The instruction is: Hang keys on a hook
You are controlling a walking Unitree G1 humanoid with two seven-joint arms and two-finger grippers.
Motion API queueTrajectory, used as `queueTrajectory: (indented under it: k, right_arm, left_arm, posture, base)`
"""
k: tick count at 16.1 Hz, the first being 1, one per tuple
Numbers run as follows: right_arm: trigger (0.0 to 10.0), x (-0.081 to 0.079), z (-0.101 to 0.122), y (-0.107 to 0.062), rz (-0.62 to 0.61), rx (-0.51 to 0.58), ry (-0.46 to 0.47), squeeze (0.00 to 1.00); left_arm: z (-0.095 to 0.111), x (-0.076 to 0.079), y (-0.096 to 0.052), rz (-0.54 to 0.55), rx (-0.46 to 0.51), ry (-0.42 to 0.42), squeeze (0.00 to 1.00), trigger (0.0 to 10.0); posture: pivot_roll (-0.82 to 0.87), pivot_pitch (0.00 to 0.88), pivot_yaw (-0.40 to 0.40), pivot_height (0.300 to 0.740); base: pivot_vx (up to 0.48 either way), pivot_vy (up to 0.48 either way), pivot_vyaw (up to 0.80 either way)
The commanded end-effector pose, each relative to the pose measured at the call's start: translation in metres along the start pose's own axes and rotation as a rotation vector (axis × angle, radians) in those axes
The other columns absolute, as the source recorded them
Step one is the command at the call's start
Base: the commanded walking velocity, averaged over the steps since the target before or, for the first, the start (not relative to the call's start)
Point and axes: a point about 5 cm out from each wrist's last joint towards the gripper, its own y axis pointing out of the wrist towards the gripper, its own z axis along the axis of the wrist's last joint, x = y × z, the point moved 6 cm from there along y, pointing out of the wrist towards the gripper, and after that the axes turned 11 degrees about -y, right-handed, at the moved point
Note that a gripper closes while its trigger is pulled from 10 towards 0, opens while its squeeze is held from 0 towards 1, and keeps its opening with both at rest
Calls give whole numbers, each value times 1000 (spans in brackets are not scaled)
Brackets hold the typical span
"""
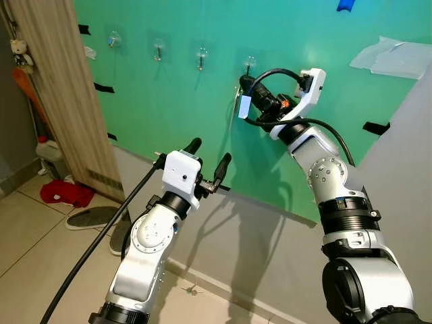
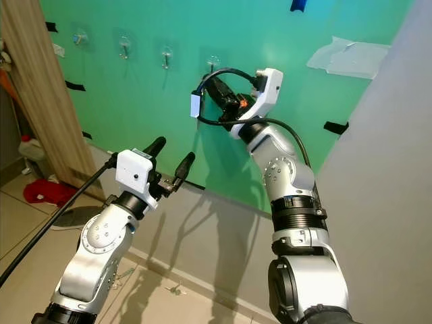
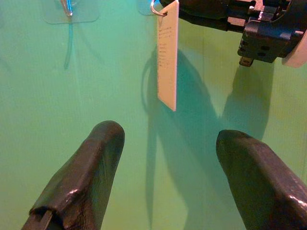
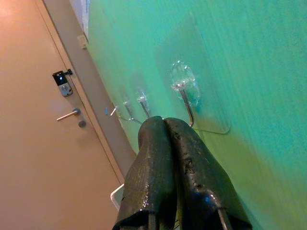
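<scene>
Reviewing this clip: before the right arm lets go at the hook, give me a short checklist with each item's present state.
1. Right gripper closed: ok, fingers pressed together just below the hook.
2. Key ring seated over the hook: cannot tell, the contact point is hidden.
3. White tag hanging free: ok, it dangles against the green wall.
4. Left gripper out of the way: ok, open, lower and apart from the tag.
5. Hook plate stuck flat to the wall: ok in the right wrist view.
</scene>
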Motion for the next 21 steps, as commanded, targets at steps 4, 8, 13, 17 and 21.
queueTrajectory:
  k: [4, 8, 13, 17, 21]
  right_arm:
    - [10000, -5, 9, 2, 40, 19, -26, 0]
    - [10000, -19, 9, 1, 118, 14, -25, 0]
    - [10000, -24, 16, 0, 146, 35, -30, 0]
    - [10000, -11, 15, -2, 87, 30, -3, 0]
    - [10000, -5, 15, -1, 54, 36, 14, 0]
  left_arm:
    - [0, 5, 3, -20, 1, 5, 0, 10000]
    - [-1, 6, 3, -24, -1, 4, 0, 10000]
    - [-2, 9, 3, -34, -3, -1, 0, 10000]
    - [-2, 10, 4, -36, -4, -3, 0, 10000]
    - [-2, 10, 4, -37, -4, -3, 0, 10000]
  posture:
    - [22, 0, -73, 740]
    - [19, 0, -70, 740]
    - [11, 0, -66, 740]
    - [9, 0, -66, 740]
    - [11, 0, -66, 740]
  base:
    - [0, 0, 0]
    - [0, 0, 0]
    - [0, 0, 0]
    - [0, 0, 0]
    - [0, 0, 0]
